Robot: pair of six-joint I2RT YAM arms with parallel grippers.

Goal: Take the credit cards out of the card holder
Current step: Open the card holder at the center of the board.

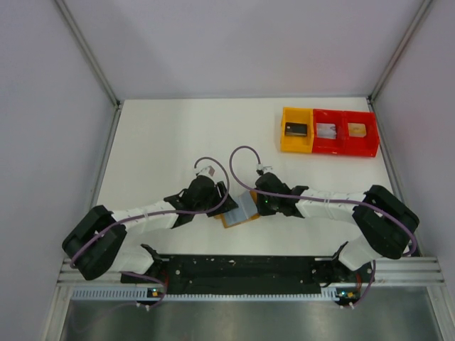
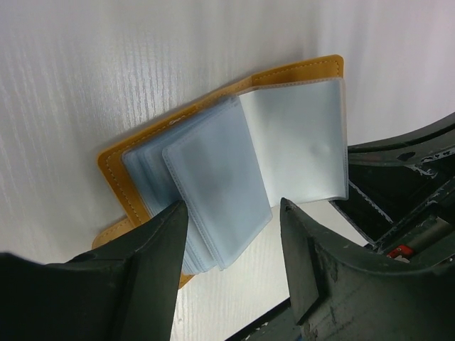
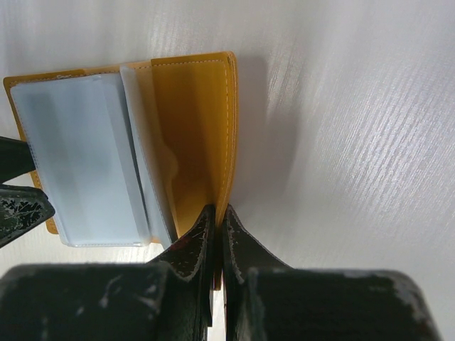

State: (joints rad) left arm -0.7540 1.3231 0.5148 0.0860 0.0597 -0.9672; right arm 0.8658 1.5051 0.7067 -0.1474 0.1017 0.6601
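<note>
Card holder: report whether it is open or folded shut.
Open: the card holder has its tan cover halves spread apart, clear sleeves fanned out between them; the right gripper pinches one cover edge.

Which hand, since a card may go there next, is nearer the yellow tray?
Right. The right hand, pinching the wallet, sits in front of the yellow tray and slightly left; the left hand sits farther left, across the wallet.

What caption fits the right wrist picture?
Right gripper pinching the open card holder by its tan cover.
</note>
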